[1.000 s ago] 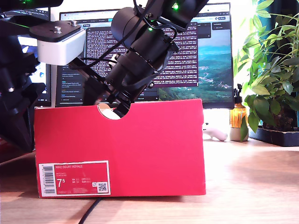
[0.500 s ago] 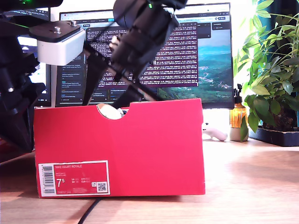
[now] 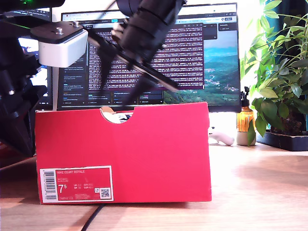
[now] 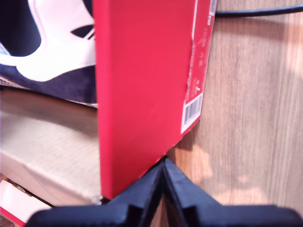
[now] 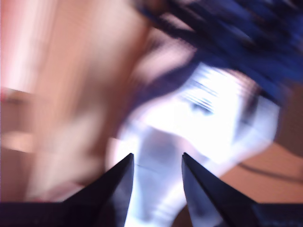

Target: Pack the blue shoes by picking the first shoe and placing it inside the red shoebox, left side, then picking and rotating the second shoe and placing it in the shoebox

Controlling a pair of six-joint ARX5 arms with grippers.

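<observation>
The red shoebox (image 3: 144, 149) stands on the wooden table with its notch and 7.5 label facing the exterior camera. A bit of a shoe (image 3: 119, 115) shows through the notch. In the first wrist view, a navy shoe (image 4: 57, 80) with a white heel tab lies inside the shoebox (image 4: 142, 85). My first gripper (image 4: 164, 161) is shut and empty, hovering just over the box's wall near the label. My second gripper (image 5: 157, 158) is open with nothing between its fingers. Beyond it is a blurred blue shoe (image 5: 246, 42) with a white tongue. The second arm (image 3: 144, 29) is above the box, blurred.
A monitor (image 3: 207, 53) stands behind the box. At the exterior view's right are a plant (image 3: 279, 72), an amber bottle (image 3: 245, 120) and a white controller (image 3: 221, 137). A dark arm with a white block (image 3: 60, 45) fills that view's left. A black cable (image 3: 94, 216) runs under the box.
The second arm has lifted up out of the shoebox, from reaching down behind the notch to above the box's rim. The box has stayed put.
</observation>
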